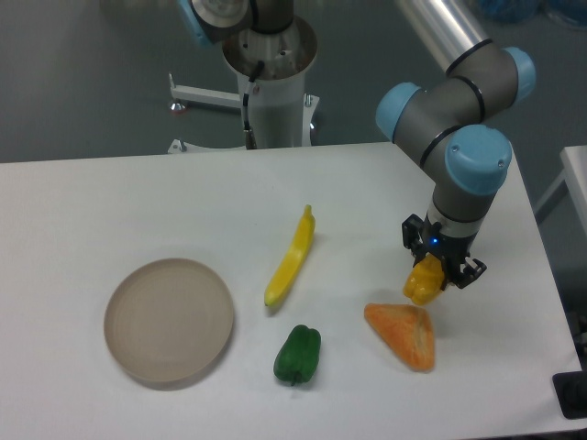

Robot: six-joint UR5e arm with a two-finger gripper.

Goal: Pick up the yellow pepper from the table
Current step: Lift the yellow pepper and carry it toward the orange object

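The yellow pepper [422,280] is small, lumpy and glossy yellow-orange, at the right side of the white table [110,211]. My gripper [431,273] points straight down over it with its black fingers on either side, shut on the pepper. The pepper sits just above the top corner of the orange wedge; whether it touches the tabletop I cannot tell.
An orange triangular wedge [404,335] lies directly below the pepper. A green pepper [297,354] sits front centre, a long yellow banana-shaped item [292,258] in the middle, and a round beige plate [169,320] at the left. The table's right edge is close.
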